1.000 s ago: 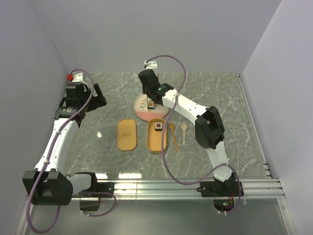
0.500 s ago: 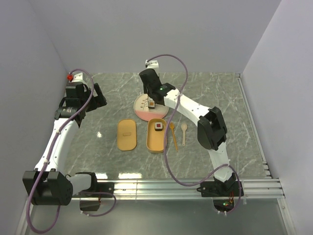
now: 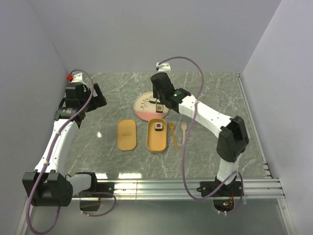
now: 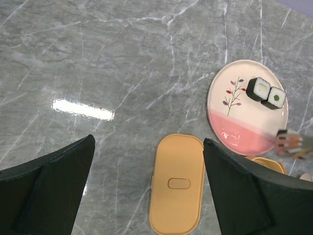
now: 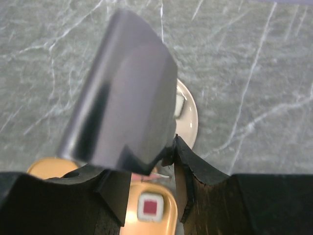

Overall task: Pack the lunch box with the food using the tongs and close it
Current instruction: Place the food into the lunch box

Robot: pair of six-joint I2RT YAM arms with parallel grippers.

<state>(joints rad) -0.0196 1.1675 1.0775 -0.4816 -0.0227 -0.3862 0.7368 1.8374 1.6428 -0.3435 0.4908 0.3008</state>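
So my right arm had just edged a little right in the top view, jaws clamped on the tongs (image 5: 124,93) over the plate (image 3: 145,102) mid-frame. One roll (image 3: 158,127) sat in the lunch box (image 3: 156,140), two left. Left jaws (image 4: 146,188) hung wide, empty.

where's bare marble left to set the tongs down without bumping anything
Free: the wide marble stretch right of the beige spoon toward the right rail, and the near strip between the tan-orange oblong lid and the arm bases. Crowded: the centre cluster, where the round pink-and-cream plate, the tan-orange box base and the orange spoon sit close together.
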